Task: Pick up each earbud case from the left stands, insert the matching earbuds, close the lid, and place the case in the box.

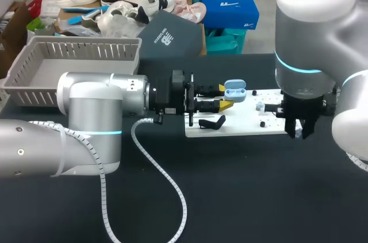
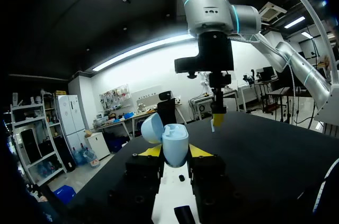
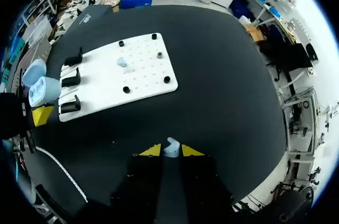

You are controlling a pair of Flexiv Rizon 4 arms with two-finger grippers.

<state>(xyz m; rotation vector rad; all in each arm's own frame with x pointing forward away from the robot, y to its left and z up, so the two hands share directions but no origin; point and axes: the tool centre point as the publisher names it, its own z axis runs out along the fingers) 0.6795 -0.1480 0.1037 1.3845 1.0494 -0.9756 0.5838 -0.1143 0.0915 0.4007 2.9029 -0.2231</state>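
Pale blue plastic earbud case (image 1: 234,90), lid open, is clamped between the left gripper (image 1: 227,98) fingertips at the nine o'clock end of the flat white pegboard (image 1: 247,123), above a black stand (image 1: 211,122). At three o'clock the right gripper (image 1: 300,128) pinches a small pale earbud (image 3: 172,146). Farther off, at ten o'clock, sits a grey slatted basket (image 1: 86,51).

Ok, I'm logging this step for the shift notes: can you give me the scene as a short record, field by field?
left end effector: shut on the earbud case, held over the stand end of the white board
lid: open
right end effector: shut on an earbud, over the black table beside the white board
stands: three black ones, nothing on them
box: grey, behind the left arm, no case visible inside
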